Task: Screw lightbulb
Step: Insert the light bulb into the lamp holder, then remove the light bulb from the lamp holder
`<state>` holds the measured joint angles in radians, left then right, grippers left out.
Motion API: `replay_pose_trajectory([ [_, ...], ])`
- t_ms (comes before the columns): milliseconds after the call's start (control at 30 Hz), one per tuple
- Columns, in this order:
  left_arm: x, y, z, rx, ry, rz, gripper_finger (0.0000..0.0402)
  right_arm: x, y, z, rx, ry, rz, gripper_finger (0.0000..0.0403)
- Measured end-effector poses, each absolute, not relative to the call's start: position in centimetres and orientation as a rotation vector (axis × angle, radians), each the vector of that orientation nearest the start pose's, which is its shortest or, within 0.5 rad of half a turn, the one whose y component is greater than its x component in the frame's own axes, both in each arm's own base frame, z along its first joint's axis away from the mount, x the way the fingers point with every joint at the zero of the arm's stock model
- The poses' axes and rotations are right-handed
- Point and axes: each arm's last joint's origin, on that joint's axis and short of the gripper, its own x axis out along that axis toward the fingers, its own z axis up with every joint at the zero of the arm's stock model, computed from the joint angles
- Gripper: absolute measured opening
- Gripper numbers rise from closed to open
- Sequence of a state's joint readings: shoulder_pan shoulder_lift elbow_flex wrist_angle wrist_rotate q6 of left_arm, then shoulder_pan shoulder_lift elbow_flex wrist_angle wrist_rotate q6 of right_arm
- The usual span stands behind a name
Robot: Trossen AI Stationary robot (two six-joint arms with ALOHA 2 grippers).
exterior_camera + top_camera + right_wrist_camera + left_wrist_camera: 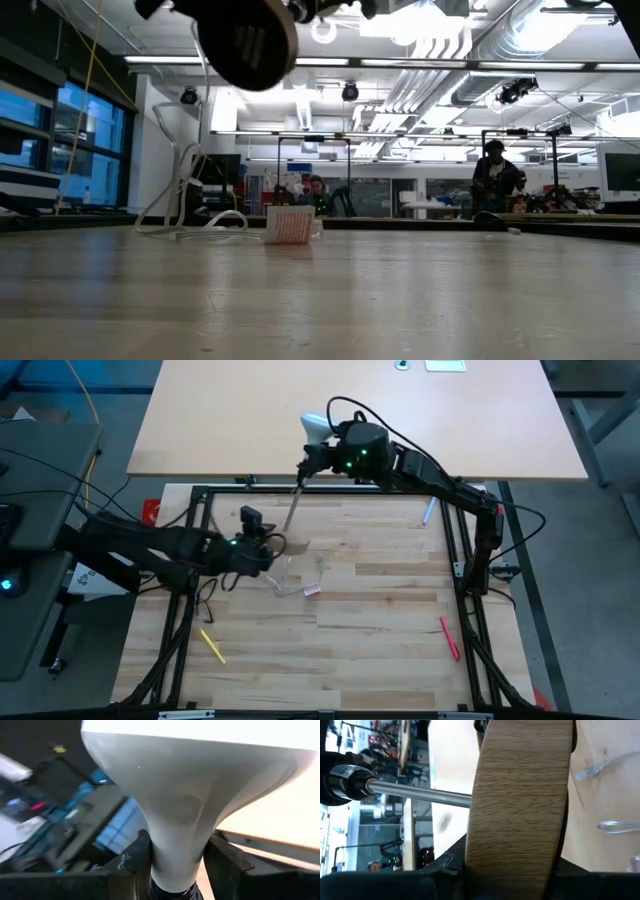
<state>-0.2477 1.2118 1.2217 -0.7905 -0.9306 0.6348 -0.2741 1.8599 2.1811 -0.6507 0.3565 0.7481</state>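
Here I hold the bulb [314,426] and the wooden disc [520,805] aloft by the table's [380,630] far edge.
My right gripper [172,862] pinches the bulb's neck, its globe past the far edge. My left gripper [262,550] clamps the disc's rim; its metal stem [293,507] slants up to the black socket [306,464] at the bulb's base. No writing is readable.

Lightbulb [316,428]: white, rounded globe narrowing to a neck, above the table's far edge. The neck [172,840] sits clamped between two dark fingers [227,862], the black ribbed socket just showing below them.
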Motion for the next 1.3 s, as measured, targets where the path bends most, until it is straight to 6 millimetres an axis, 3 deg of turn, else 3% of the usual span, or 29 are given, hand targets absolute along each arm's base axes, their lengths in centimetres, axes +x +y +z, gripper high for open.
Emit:
replay_pose_trajectory([
  [233,19.3,-4.8,37.5,1.028,0.734,0.405,0.0106,38.5,-11.3,47.4,0.622,0.039,-0.505,0.0140],
  [433,17.4,-5.7,38.7,1.013,0.633,0.376,0.0106,38.9,-11.0,48.7,0.521,-0.024,-0.291,0.0140],
  [800,16.2,-7.8,40.9,0.959,0.444,0.337,0.0106,38.9,-10.2,50.2,0.404,-0.104,0.033,0.0124],
  [1000,15.8,-9.0,42.1,0.904,0.334,0.298,0.0106,38.9,-9.7,50.6,0.320,-0.110,0.235,0.0053],
  [1133,15.6,-9.5,42.2,0.898,0.317,0.287,0.0106,38.7,-10.3,50.5,0.330,-0.095,0.264,0.0003],
  [1300,15.1,-9.7,41.5,0.903,0.356,0.301,0.0106,37.5,-11.6,50.0,0.370,0.002,0.207,0.0032],
])
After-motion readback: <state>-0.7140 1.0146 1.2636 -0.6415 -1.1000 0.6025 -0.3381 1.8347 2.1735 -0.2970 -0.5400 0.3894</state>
